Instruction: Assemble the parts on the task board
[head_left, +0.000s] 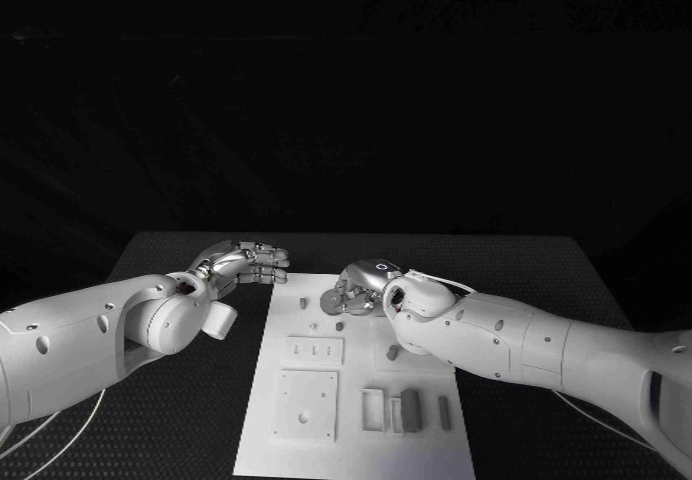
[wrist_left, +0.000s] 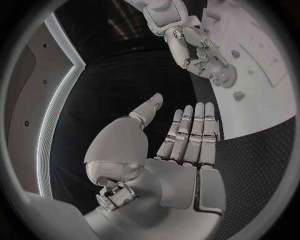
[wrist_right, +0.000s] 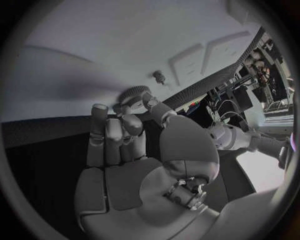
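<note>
The white task board lies in the middle of the black table. My right hand hovers over its far end and pinches a round, toothed grey gear between thumb and fingers; the gear sits at the fingertips, close above the board. From the left wrist, the right hand and its gear show over the board. My left hand is off the board's far left corner, above the table. Its palm is flat, fingers straight and together, holding nothing.
Small pegs stand on the board's far half. Two flat plates lie on its left side. Upright blocks stand near the front right. A small peg is just in front of the gear.
</note>
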